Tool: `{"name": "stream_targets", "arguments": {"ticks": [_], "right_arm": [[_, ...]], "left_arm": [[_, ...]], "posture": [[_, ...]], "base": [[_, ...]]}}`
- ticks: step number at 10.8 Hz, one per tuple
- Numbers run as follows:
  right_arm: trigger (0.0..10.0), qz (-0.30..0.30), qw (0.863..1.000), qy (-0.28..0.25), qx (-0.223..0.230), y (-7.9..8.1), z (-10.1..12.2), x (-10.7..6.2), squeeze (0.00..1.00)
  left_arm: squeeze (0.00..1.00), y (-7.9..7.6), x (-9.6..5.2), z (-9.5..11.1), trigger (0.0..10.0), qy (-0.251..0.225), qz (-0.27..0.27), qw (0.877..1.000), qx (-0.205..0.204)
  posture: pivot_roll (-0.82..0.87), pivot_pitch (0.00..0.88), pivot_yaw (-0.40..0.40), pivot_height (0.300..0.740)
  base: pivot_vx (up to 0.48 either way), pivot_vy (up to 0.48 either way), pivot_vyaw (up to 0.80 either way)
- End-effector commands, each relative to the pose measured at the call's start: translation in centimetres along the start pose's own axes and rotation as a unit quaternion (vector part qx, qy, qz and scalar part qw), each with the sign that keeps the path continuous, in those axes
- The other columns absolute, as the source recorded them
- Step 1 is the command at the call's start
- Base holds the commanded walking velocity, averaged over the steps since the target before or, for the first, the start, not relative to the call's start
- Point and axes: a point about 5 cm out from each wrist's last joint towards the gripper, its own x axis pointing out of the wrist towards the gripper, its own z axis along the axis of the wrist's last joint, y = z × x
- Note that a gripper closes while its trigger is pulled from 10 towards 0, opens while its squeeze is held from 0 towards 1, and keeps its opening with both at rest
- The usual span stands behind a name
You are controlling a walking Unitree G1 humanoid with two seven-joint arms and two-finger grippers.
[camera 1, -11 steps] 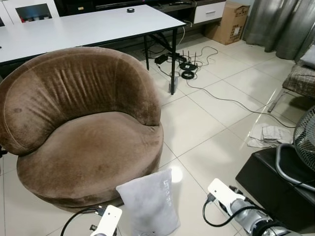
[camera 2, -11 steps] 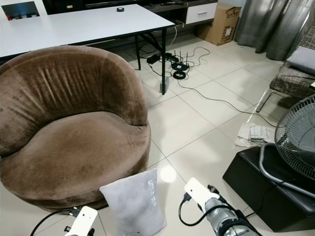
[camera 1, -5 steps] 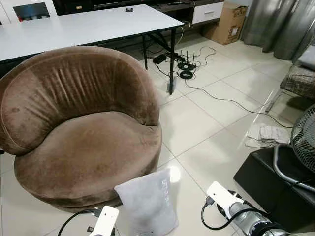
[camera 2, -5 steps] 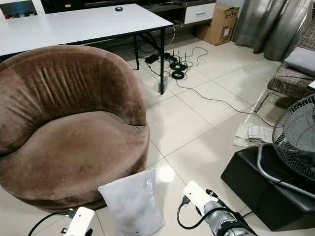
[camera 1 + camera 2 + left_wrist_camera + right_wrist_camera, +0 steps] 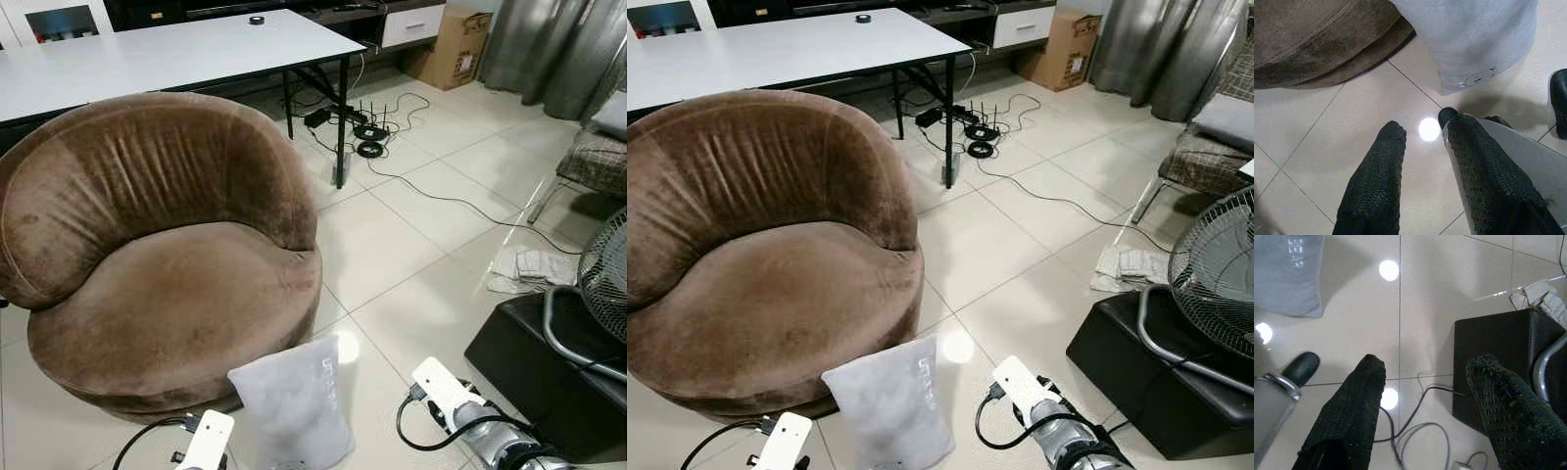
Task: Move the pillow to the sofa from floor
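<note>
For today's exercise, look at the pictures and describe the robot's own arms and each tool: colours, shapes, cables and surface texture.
Each arm ends in a white, rounded-rectangular wrist block with a looping black cable. The right arm has a silver, ribbed, cylindrical section. The left tool and right tool each have two long black fingers with a knitted, mesh-like surface, tapering to rounded tips.

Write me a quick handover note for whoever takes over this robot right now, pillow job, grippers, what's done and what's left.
Left gripper: open, empty, above the floor tiles near the pillow's lower edge.
Right gripper: open, empty, above the tiles beside the black box.
Pillow: grey, standing on the floor, leaning against the front of the brown round sofa.
Done: robot stands facing the pillow and sofa.
Left: grasp the pillow, lift it, set it on the sofa seat.
</note>
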Motion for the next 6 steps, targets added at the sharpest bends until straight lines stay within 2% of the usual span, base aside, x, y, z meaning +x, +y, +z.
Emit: {"name": "stream_targets", "arguments": {"ticks": [1, 2, 3, 5, 6], "right_arm": [[10.0, -0.003, 0.998, -0.008, 0.054, 0.0, 0.0, 0.0, 0.00], [10.0, -0.002, 0.996, -0.026, 0.090, -0.4, 1.0, 0.1, 0.00], [10.0, -0.003, 0.994, -0.041, 0.098, -1.3, 2.6, 0.2, 0.00], [10.0, 0.002, 0.996, -0.032, 0.085, -1.1, 2.2, 0.2, 0.00], [10.0, 0.008, 0.995, -0.042, 0.088, -0.9, 3.1, 0.2, 0.00]], "left_arm": [[0.00, 0.3, -0.1, -0.7, 10.0, 0.012, 0.000, 1.000, 0.004], [0.00, 0.3, -0.1, -0.8, 10.0, 0.013, 0.001, 1.000, 0.003], [0.00, 0.2, -0.1, -0.8, 10.0, 0.013, 0.002, 1.000, 0.002], [0.00, 0.2, -0.1, -0.9, 10.0, 0.013, 0.003, 1.000, -0.003], [0.00, 0.1, -0.1, -0.9, 10.0, 0.014, 0.004, 1.000, -0.006]], "posture": [[-0.05, 0.000, 0.003, 0.740], [-0.05, 0.000, -0.005, 0.740], [-0.05, 0.000, -0.005, 0.740], [-0.04, 0.000, -0.011, 0.740], [-0.04, 0.000, -0.013, 0.740]], "base": [[0.000, 0.000, 0.00], [0.000, 0.000, 0.00], [0.000, 0.000, 0.00], [0.000, 0.000, 0.00], [0.000, 0.000, 0.00]]}}
